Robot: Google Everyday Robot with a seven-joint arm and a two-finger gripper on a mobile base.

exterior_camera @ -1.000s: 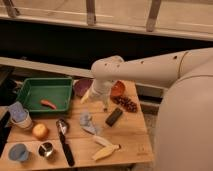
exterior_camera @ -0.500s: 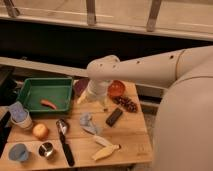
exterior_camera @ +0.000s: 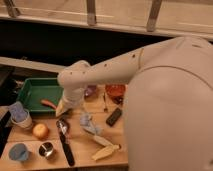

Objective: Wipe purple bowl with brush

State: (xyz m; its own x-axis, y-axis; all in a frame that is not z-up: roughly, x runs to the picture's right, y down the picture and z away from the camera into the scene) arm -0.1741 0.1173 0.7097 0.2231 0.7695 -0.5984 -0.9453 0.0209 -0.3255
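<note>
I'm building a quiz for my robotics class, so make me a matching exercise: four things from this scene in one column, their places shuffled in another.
1. brush
2. purple bowl
3. black block
4. gripper

A. just right of the fork
B. lying flat, handle pointing toward the camera
C. at the green tray's right end, above the brush head
D. partly behind the arm, left of the red-orange bowl

Pairs: 1-B, 2-D, 3-A, 4-C

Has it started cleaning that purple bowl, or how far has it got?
Nothing looks done yet: the brush lies on the table, unheld. In hand: the gripper hangs by its head, fingers open. Left: grasp it, reach the purple bowl, wipe.
</note>
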